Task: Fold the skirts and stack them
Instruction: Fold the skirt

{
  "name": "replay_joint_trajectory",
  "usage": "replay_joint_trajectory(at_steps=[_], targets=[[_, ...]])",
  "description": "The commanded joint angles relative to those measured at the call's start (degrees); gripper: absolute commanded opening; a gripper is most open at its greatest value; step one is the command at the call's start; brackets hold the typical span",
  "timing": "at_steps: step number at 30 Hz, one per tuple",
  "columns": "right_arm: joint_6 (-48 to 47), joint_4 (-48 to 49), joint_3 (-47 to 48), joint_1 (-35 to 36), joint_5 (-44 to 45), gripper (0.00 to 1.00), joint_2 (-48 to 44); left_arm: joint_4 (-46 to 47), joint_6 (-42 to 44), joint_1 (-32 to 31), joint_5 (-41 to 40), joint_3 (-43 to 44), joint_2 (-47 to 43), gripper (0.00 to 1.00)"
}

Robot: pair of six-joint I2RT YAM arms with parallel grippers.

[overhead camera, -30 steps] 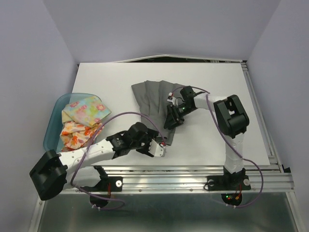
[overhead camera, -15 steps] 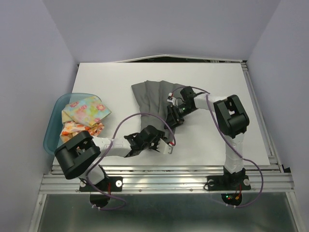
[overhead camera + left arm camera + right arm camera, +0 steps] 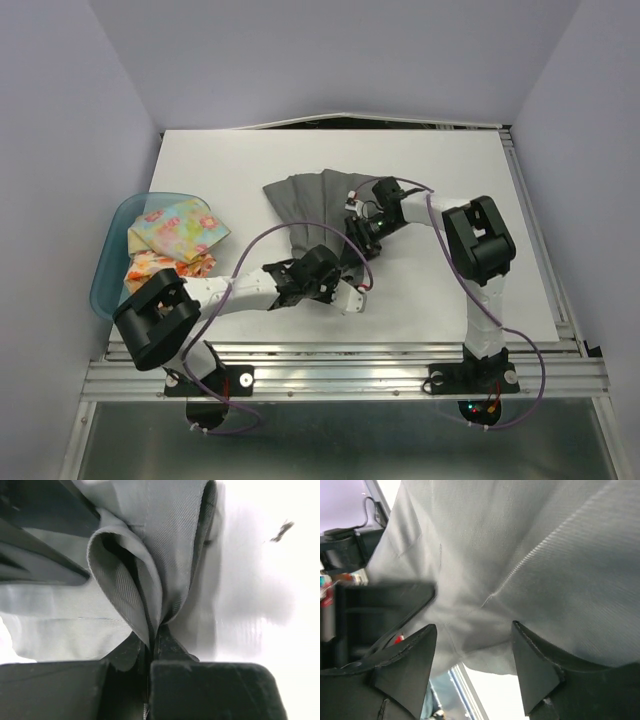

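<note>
A dark grey skirt (image 3: 305,198) lies spread at the table's middle. My left gripper (image 3: 335,272) is at its near edge, shut on a pinched-up fold of the grey cloth (image 3: 135,585); the jaws meet at my left gripper (image 3: 152,637). My right gripper (image 3: 362,232) hovers over the skirt's right side. In the right wrist view my right gripper (image 3: 472,650) stands open, with the grey cloth (image 3: 520,545) close beyond the tips. The pastel floral skirt (image 3: 175,225) and the orange-red flowered skirt (image 3: 160,268) lie crumpled in the basin at the left.
The translucent blue basin (image 3: 108,255) sits at the table's left edge. The white table (image 3: 460,180) ends at a metal rail (image 3: 350,375) along the front. Purple cables loop over both arms.
My left arm swung in to the grey skirt's near edge and its gripper shut on a fold. The skirt's far-left corner shifted left. My right gripper opened a little wider.
</note>
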Motion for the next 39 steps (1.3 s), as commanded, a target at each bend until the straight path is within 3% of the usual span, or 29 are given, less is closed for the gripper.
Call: replay_joint_trajectory(at_steps=[1,6,10,18,22,29,32,39], targets=[[-1.98,0.16,5.59,-1.57,8.18,0.71,-1.67,-15.22,-3.43,-0.22,10.13,6.37,-4.74,0.00],[1.62,0.25,19.83,-7.99,3.09,0.85,-0.19,-24.28,-4.30,-0.22,14.88,9.71,-4.31,0.00],[2.49,0.34,28.80,-8.70,4.84,0.86,3.07,-29.72,-4.74,-0.13,18.40,12.79,-3.61,0.00],[6.11,3.41,41.89,-7.65,8.79,0.85,17.37,-44.92,-9.22,-0.13,27.71,28.50,2.10,0.00],[3.74,3.15,41.65,-5.45,10.99,0.81,21.70,-49.68,-9.75,-0.04,29.92,33.62,4.30,0.00],[-0.39,4.11,27.87,-1.15,3.19,0.49,18.11,-53.90,-10.54,3.47,30.00,44.67,8.60,0.00],[-2.40,4.82,21.10,0.43,1.16,0.42,15.21,-54.52,-9.93,6.45,29.40,50.21,12.90,0.00],[-2.33,4.91,16.42,2.37,-3.07,0.36,12.39,-52.50,-7.21,10.59,24.91,58.58,19.24,0.00]])
